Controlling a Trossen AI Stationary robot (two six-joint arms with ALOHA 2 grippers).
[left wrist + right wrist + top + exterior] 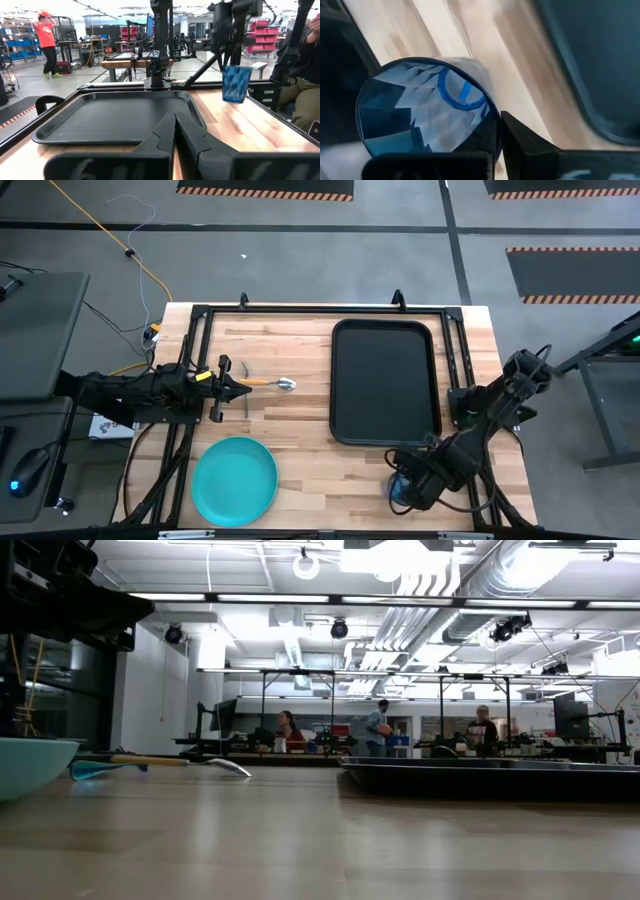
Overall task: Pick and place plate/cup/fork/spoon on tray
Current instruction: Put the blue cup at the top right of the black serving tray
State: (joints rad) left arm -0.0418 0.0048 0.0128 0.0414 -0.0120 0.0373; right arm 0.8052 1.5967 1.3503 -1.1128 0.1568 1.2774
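Two grippers: right gripper (405,488) jaws clamped on cup (235,84) rim; left gripper (243,388) jaws together.

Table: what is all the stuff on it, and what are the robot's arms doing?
tray: one, black, empty, right half of the table.
plate: one, turquoise, near left corner of the table.
spoon: one, orange handle and silver bowl, left of the tray, by the left tool.
fork: one, thin and dark, beside the spoon's handle.
cup: one, blue see-through, lifted off the table near the tray's near right corner.
table: one, light wood.
left tool: one, dark, shut and empty, at the spoon's handle.
right tool: one, dark, shut on the cup's rim.
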